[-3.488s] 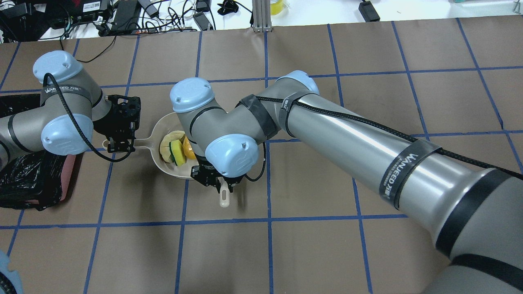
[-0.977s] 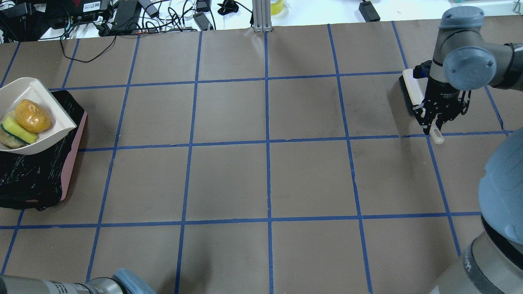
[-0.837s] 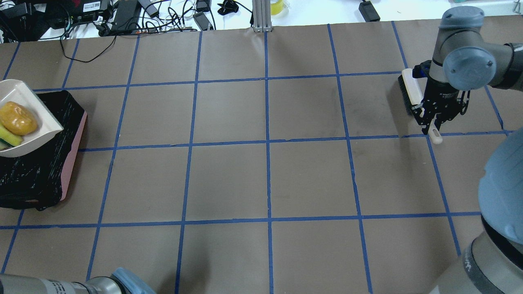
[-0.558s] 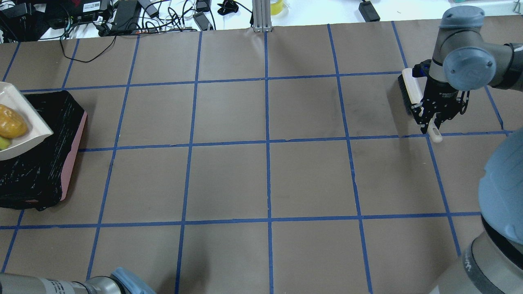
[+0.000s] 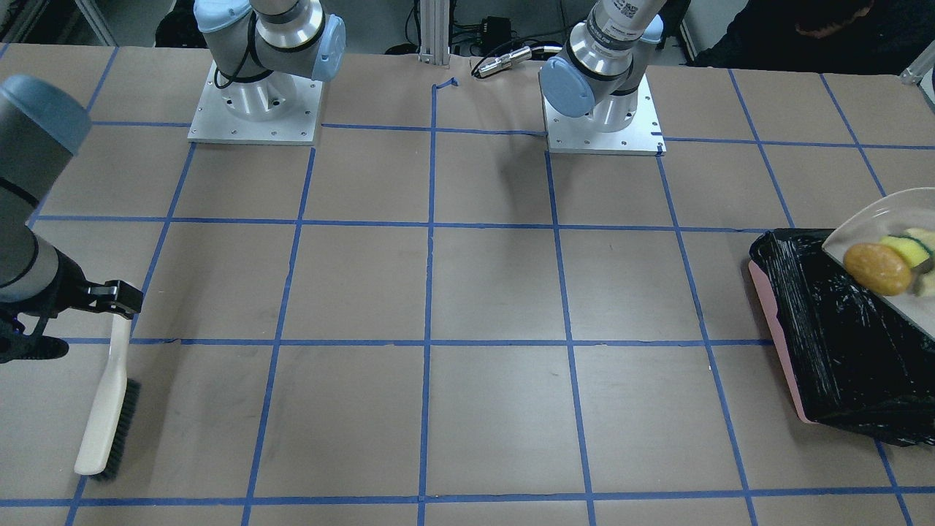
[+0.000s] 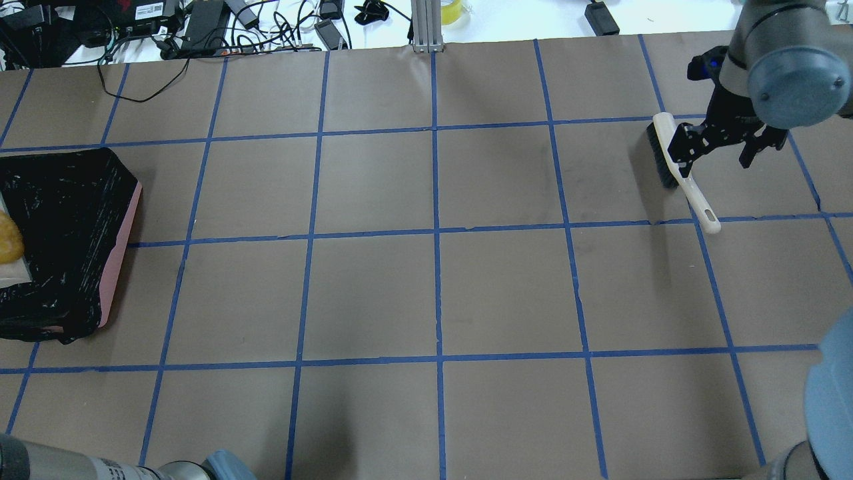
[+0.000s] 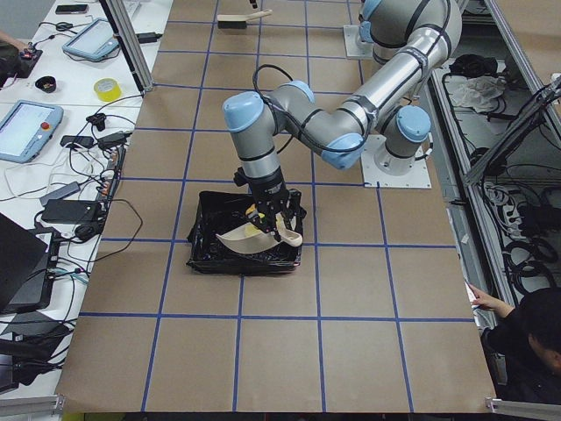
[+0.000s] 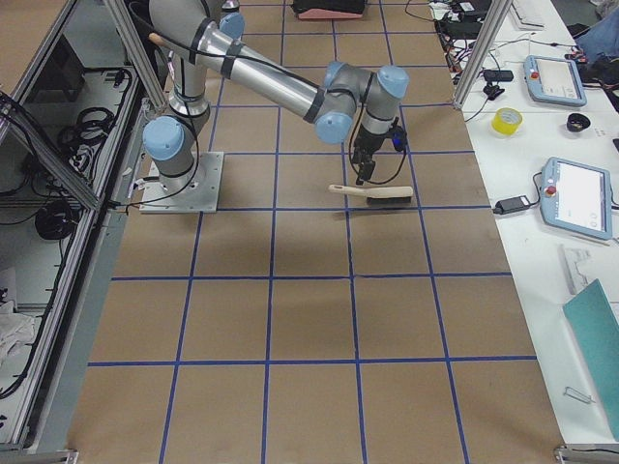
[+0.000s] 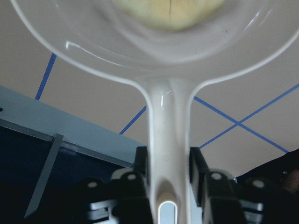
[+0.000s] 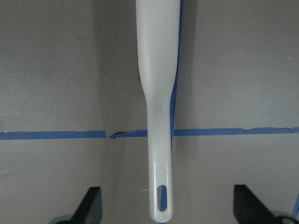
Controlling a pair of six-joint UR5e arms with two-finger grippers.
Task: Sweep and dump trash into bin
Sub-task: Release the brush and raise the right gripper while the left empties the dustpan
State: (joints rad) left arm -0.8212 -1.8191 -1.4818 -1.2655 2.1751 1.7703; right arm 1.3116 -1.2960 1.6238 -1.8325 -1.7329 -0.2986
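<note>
My left gripper (image 9: 169,170) is shut on the handle of the white dustpan (image 5: 873,219) and holds it tilted over the pink bin (image 5: 833,343) with its black bag. The golden-brown potato piece (image 5: 876,268) and the yellow-green sponge (image 5: 906,248) lie in the pan; a pale piece at the frame's edge is blurred. In the overhead view only the potato piece (image 6: 8,237) shows above the bin (image 6: 66,233). My right gripper (image 6: 723,143) is open above the white brush (image 6: 680,170), which lies on the table; its handle (image 10: 159,140) lies between the spread fingers (image 10: 91,205).
Brown paper with blue tape lines covers the table (image 6: 433,287). Cables and power bricks (image 6: 200,27) lie past the far edge. The two arm bases (image 5: 256,109) stand at the robot's side of the table.
The dustpan has moved left over the bin, almost out of the overhead view. My right gripper has opened, let go of the brush and pulled back; the brush lies on the table.
</note>
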